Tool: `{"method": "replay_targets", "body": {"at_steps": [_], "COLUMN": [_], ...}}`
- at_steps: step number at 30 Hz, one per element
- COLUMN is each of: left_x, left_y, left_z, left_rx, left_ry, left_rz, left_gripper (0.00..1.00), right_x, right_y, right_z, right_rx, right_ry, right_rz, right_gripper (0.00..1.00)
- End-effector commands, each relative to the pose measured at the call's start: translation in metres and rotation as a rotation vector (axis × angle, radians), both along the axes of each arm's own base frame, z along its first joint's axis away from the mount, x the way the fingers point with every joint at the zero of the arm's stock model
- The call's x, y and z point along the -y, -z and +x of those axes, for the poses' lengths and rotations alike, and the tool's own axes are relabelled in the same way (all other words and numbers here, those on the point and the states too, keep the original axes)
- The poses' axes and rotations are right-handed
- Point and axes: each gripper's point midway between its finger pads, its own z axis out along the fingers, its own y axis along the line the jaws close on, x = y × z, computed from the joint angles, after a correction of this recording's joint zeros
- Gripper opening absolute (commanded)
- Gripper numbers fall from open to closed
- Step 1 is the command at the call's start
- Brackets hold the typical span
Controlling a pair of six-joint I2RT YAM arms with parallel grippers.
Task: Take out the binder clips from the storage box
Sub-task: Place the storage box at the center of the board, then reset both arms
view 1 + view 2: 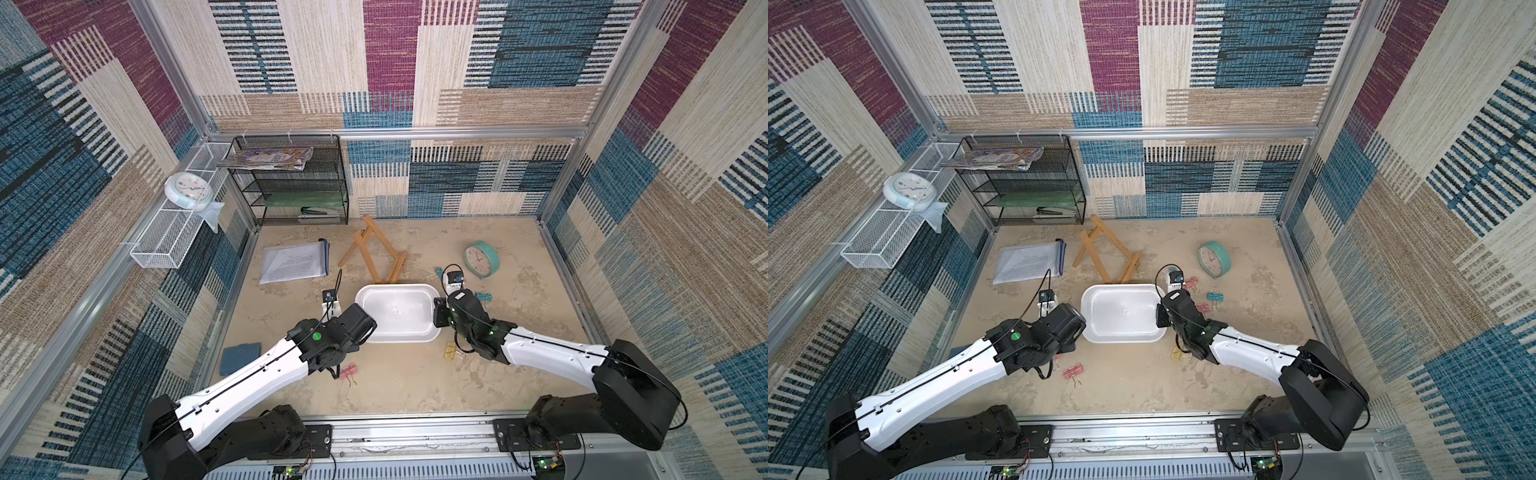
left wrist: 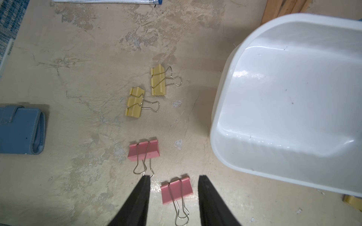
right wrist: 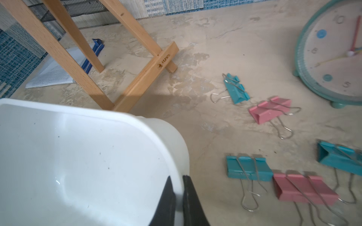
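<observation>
The white storage box [image 1: 397, 286] sits mid-table, and its inside shows empty in both top views. My right gripper [image 3: 177, 177] is shut on the storage box [image 3: 78, 156], with the rim of its right end pinched between the fingers. My left gripper [image 2: 174, 177] is open just left of the box [image 2: 284, 97]. A pink binder clip [image 2: 177, 190] lies flat on the table well below its fingers, touching neither. Another pink clip [image 2: 144, 150] and two yellow ones [image 2: 157, 81] lie just beyond. Several teal and pink clips [image 3: 248, 168] lie right of the box.
A wooden folding stand [image 1: 374, 249] lies just behind the box. A teal clock [image 1: 482, 258] stands at the back right and a document pouch [image 1: 295, 262] at the back left. A blue wallet [image 1: 241, 357] lies left of the left arm. A black mesh rack [image 1: 291, 183] fills the back left corner.
</observation>
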Motion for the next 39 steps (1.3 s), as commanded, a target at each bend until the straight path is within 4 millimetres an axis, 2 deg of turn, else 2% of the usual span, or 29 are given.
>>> {"method": "replay_targets", "body": {"at_steps": [1, 5, 7, 10, 14, 18, 21, 22, 23, 25, 27, 29, 33, 34, 35, 37, 39], "left_x": [-0.001, -0.014, -0.023, -0.034, -0.043, -0.049, -0.050, -0.048, -0.048, -0.053, -0.062, -0.073, -0.095, -0.100, -0.105, -0.113, -0.120], "left_y": [-0.003, -0.017, -0.026, -0.036, -0.043, -0.044, -0.045, -0.046, -0.048, -0.053, -0.055, -0.060, -0.084, -0.090, -0.094, -0.099, -0.097], "left_z": [0.011, 0.026, 0.032, 0.037, 0.042, 0.046, 0.052, 0.055, 0.059, 0.065, 0.071, 0.074, 0.073, 0.073, 0.073, 0.073, 0.075], "left_rx": [0.017, 0.063, 0.092, 0.122, 0.150, 0.166, 0.181, 0.188, 0.200, 0.226, 0.252, 0.283, 0.412, 0.447, 0.481, 0.517, 0.526], "left_ry": [-0.005, -0.039, -0.051, -0.073, -0.088, -0.101, -0.101, -0.088, -0.082, -0.100, -0.131, -0.173, -0.250, -0.266, -0.280, -0.292, -0.307], "left_rz": [-0.071, -0.106, -0.095, -0.083, -0.077, -0.072, -0.095, -0.111, -0.124, -0.127, -0.111, -0.084, -0.032, -0.020, -0.001, 0.049, 0.099], "left_gripper": [0.50, 0.53, 0.58, 0.59, 0.62, 0.70, 0.75, 0.76, 0.77, 0.80, 0.84, 0.84, 0.84, 0.85, 0.89, 0.97, 1.00], "right_x": [0.000, 0.000, 0.002, 0.008, 0.006, -0.003, 0.009, 0.015, 0.022, 0.028, 0.038, 0.055, 0.117, 0.133, 0.153, 0.199, 0.238], "right_y": [0.031, 0.047, 0.051, 0.049, 0.039, 0.037, 0.035, 0.030, 0.023, 0.002, -0.027, -0.055, -0.097, -0.102, -0.103, -0.104, -0.096], "right_z": [-0.008, -0.009, -0.011, -0.012, -0.019, -0.029, -0.027, -0.025, -0.023, -0.018, -0.010, -0.001, 0.020, 0.024, 0.025, 0.023, 0.024], "right_rx": [-0.184, -0.265, -0.299, -0.322, -0.309, -0.331, -0.339, -0.324, -0.300, -0.233, -0.142, -0.034, 0.183, 0.227, 0.270, 0.338, 0.357], "right_ry": [-0.008, 0.007, 0.011, 0.036, -0.018, -0.106, -0.040, -0.016, 0.021, 0.041, 0.078, 0.149, 0.427, 0.487, 0.561, 0.769, 0.885], "right_rz": [-0.113, -0.175, -0.195, -0.224, -0.204, -0.184, -0.215, -0.227, -0.233, -0.219, -0.199, -0.203, -0.236, -0.244, -0.268, -0.275, -0.276], "right_gripper": [0.00, 0.00, 0.00, 0.00, 0.02, 0.14, 0.24, 0.26, 0.33, 0.42, 0.48, 0.51, 0.64, 0.65, 0.72, 0.91, 0.94]}}
